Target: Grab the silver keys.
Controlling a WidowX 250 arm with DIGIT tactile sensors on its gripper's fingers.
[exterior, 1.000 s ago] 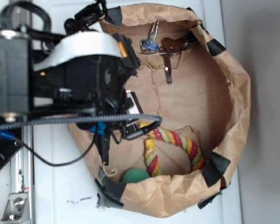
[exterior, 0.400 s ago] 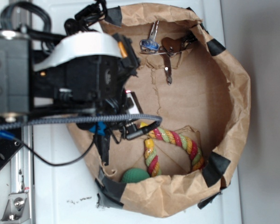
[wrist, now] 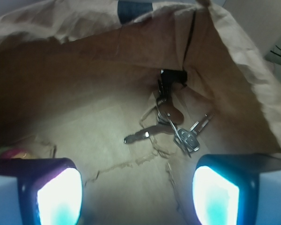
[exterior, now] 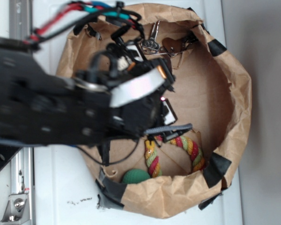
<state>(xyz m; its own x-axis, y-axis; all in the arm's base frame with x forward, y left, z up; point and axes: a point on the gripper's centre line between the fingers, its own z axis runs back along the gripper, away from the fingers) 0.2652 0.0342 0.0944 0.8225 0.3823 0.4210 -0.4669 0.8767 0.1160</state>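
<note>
Inside the brown paper bag (exterior: 234,93), the end effector (wrist: 138,192) is hanging above the bag floor with its two fingers spread wide apart, holding nothing; in the wrist view one glowing fingertip (wrist: 58,194) is showing at the lower left and the other at the lower right. Ahead of the spread fingers, the silver keys (wrist: 171,124) are lying on the paper floor close to the bag's far wall, clear of both fingertips; one key with a darker brownish head is pointing its shaft toward the left of the wrist view. In the exterior view, the keys (exterior: 161,44) are sitting near the upper rim of the bag, partly hidden by the black arm (exterior: 61,108) and its cables. A multicoloured rope ring (exterior: 178,150) and a green ball (exterior: 136,176) are resting at the opposite, lower end of the bag, well apart from the keys. The bag is standing on a white worktop (exterior: 61,197).
</note>
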